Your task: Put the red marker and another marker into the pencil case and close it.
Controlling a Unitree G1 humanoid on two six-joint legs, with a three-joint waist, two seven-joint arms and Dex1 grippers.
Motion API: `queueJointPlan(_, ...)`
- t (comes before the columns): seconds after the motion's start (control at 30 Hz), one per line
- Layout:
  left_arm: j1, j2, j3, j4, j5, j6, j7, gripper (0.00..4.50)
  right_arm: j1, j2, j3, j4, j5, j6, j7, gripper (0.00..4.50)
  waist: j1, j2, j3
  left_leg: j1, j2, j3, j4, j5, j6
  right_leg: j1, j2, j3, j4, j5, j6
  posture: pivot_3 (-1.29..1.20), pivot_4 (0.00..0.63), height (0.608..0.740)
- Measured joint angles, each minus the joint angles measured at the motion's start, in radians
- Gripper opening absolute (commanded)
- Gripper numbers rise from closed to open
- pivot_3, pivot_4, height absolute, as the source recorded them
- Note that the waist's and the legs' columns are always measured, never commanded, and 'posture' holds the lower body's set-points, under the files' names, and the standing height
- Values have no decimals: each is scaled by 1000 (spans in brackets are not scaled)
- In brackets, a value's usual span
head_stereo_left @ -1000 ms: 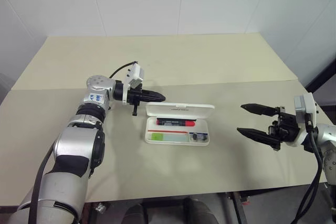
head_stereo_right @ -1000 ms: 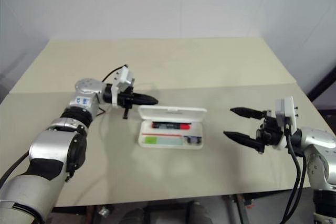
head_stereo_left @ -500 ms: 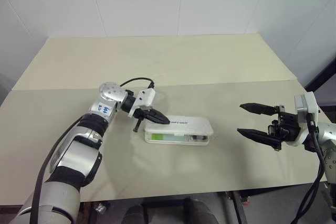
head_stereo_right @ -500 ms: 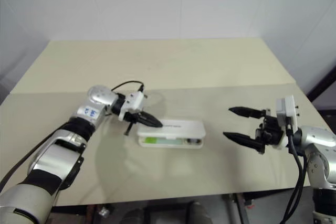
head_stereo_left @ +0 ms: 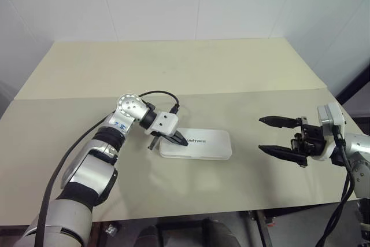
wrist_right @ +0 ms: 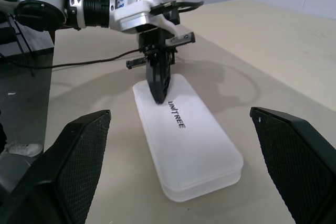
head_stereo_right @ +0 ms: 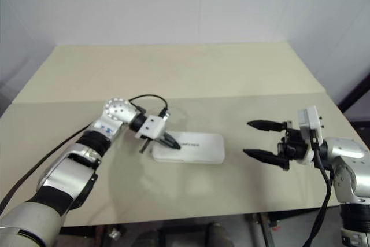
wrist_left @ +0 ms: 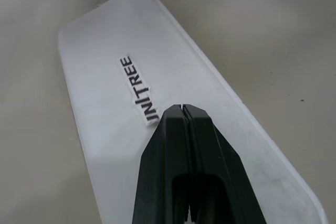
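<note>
Head-cam view looking down on a beige bench [head_stereo_left: 231, 73] against white walls. The pencil case [head_stereo_left: 199, 145] lies flat near bench centre, slightly toward the robot's side, lid down and shut, a white rounded rectangle w/ dark lettering on top. With the lid down, its contents can't be seen.

Left claw [head_stereo_left: 184, 141] reaches in from about 9 o'clock of the case, angled downward. Its two black fingers are pressed together, nothing between them, and the tip rests on the lid at the case's left end, just beside the lettering. In the left wrist view the joined fingers [wrist_left: 197, 182] sit right over the lid w/ the printed letters just ahead of the tip. A black cable loops over the left wrist.

Right claw [head_stereo_left: 278, 136] hovers at about 3 o'clock of the case, well apart from it, above the bench. Its fingers are spread wide, one above the other in the head view, holding nothing. In the right wrist view the two spread fingers [wrist_right: 79, 156] frame the closed case, w/ the left claw standing on the case's far end.
</note>
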State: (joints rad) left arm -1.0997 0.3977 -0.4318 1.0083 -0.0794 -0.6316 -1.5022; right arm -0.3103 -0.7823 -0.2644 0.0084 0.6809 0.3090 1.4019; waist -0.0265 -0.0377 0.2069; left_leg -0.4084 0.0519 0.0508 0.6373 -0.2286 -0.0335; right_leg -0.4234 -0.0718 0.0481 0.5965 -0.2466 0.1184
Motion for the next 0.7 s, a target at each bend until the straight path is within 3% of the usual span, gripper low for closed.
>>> queueJointPlan(0.27,-12,-32,53,56,19,-24,2,18,-34,1,24,36,-15,-7,10,4500,0,0,0,0,0,0,1,1,1,3,0,0,-4,0,-1,0,150,740)
queueJointPlan(0.47,4,-37,230,27,-83,95,3,18,-67,1,41,76,-23,-24,41,4500,-4,0,0,1,0,0,1,0,2,3,0,0,-3,1,2,0,150,740)
queueJointPlan(0.6,66,-8,327,-66,-160,198,4,909,-100,2,64,118,-36,-29,51,4500,-5,0,0,1,0,0,0,0,2,3,0,0,-2,3,4,0,150,740)
queueJointPlan(0.7,133,33,390,-145,-204,256,5,1943,-121,3,68,148,-45,-44,59,4500,-4,0,0,1,0,0,-1,0,2,2,0,0,-1,3,5,0,150,740)
